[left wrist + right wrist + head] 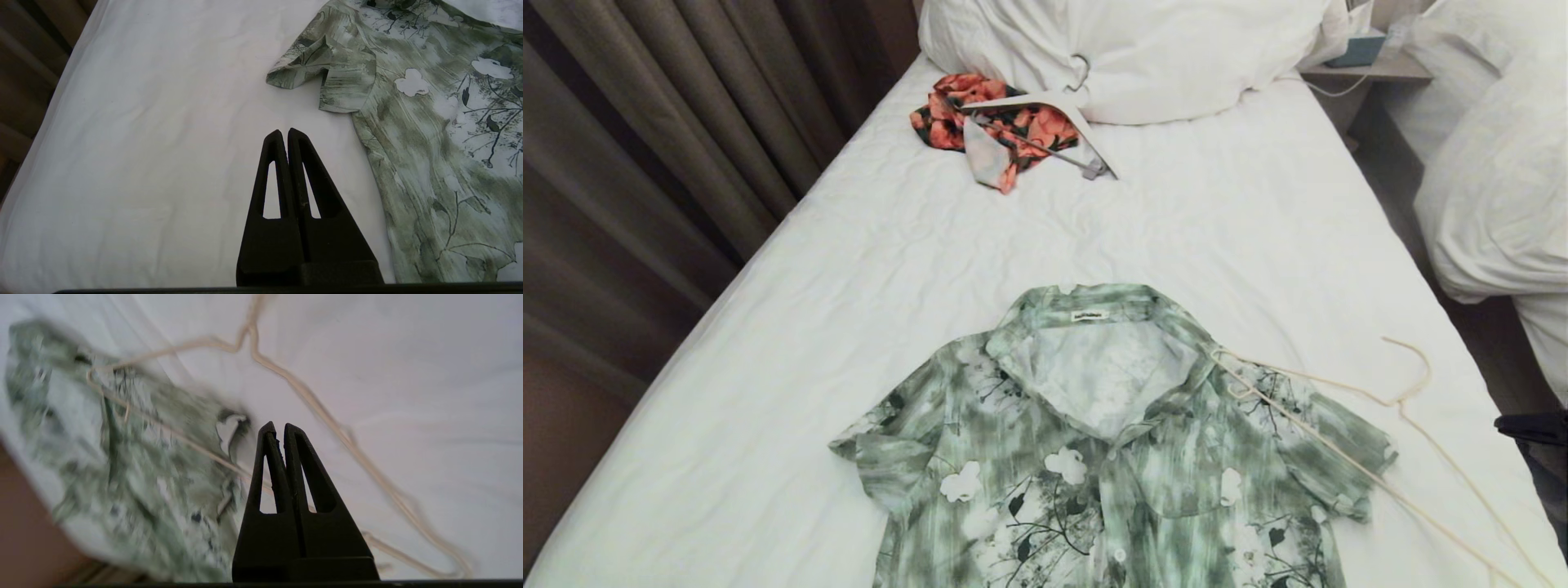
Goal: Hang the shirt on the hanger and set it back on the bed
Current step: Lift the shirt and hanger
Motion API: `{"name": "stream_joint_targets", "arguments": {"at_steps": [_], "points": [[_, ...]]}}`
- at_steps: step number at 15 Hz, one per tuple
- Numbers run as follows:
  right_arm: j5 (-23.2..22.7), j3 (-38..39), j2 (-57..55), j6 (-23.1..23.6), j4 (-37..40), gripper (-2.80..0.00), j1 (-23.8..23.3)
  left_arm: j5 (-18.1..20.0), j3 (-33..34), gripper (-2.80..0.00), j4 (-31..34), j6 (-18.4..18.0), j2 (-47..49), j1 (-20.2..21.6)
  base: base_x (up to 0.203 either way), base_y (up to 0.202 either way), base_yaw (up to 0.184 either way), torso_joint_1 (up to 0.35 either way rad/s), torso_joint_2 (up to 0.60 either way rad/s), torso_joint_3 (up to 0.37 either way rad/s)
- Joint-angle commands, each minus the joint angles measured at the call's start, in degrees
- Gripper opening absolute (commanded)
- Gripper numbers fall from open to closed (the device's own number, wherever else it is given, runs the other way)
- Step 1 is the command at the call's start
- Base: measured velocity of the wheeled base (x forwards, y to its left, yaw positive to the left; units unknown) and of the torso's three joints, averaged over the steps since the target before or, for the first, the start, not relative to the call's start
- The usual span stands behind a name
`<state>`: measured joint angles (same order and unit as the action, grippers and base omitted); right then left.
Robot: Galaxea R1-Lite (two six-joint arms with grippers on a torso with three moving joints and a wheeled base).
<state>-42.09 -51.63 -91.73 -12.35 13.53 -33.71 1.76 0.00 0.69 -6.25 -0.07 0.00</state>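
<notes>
So the whole scene is basically one long bed [866, 269] with a wrinkled white sheet, running away from the camera toward a big puffy white pillow [1127, 57] at the far end. Brownish curtains [662, 139] hang along the left side, and on the right there's a narrow gap and then a second bed [1494, 180] with white bedding, plus a little nightstand [1372, 69] up by the headboard with a teal box [1356, 51] on it. Up near the pillow sits a crumpled orange-red floral garment [980, 122] with a thick white hanger [1058, 118] lying across it. The shirt [1094, 441], green and white with white flowers, is spread flat on the near part of the bed, collar pointing toward the pillow, front open at the neck so you can see the label. The thin cream wire hanger [1347, 425] lies on the right, one end resting on the shirt's shoulder near the collar and its hook out on the bare sheet beyond the sleeve. Arms: the left gripper [284, 131] hovers over plain sheet just beside the shirt's left sleeve, touching nothing, its two black fingers pressed together. The right gripper [280, 425] is above the hanger side of the bed, over the wire next to the right sleeve, fingers also pinched closed and holding nothing; its view is smeared. In the head view only a dark bit at the right edge [1531, 426] could be that arm, can't say for sure.
</notes>
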Motion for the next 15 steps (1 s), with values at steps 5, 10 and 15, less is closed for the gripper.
{"name": "stream_joint_targets", "arguments": {"at_steps": [5,10,15], "points": [[-7.86,-12.41,-16.2,28.95,29.03,-2.8,-4.88,0.0,0.0,-2.8,0.02,-0.07,0.07,0.0,0.0,0.0,0.0,0.0,0.0,0.0],[-8.97,-20.97,-26.61,46.1,40.85,-2.8,-6.57,0.0,0.0,-2.8,0.02,-0.07,0.07,0.0,0.0,0.0,0.0,0.0,0.0,0.0],[-9.06,-20.88,-26.14,48.64,40.88,-2.8,-7.51,0.0,0.0,-2.8,0.02,-0.07,0.07,0.0,0.0,0.0,0.0,0.0,0.0,0.0]]}}
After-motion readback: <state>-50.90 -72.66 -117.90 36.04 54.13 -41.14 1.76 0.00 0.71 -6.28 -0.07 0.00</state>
